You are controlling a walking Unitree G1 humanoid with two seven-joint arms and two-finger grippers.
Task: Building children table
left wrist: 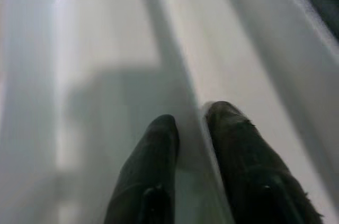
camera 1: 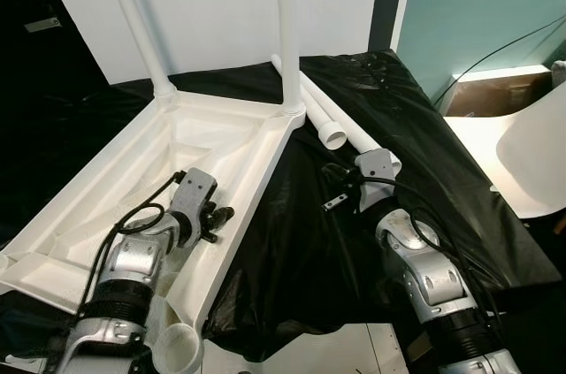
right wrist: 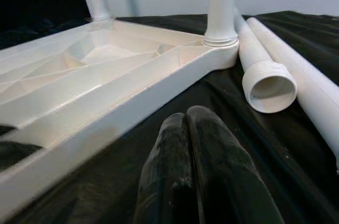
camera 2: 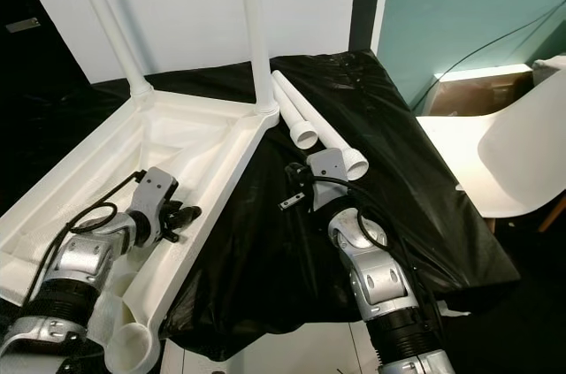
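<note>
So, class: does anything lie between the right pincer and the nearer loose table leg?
Nothing visible does. Only bare black sheet lies between the right pincer and the leg's threaded open end.

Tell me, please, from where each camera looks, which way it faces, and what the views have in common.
Left eye view: on the head, facing forward and down at the upturned white table top on black sheeting; both silver arms show.
Right eye view: beside it, same scene.
Left wrist view: on the left arm, looking along the left pincer, whose fingers straddle a white rib inside the table top.
Right wrist view: on the right arm, looking along the right pincer, fingers together, toward two loose legs.
Shared: the table top appears in all four.
</note>
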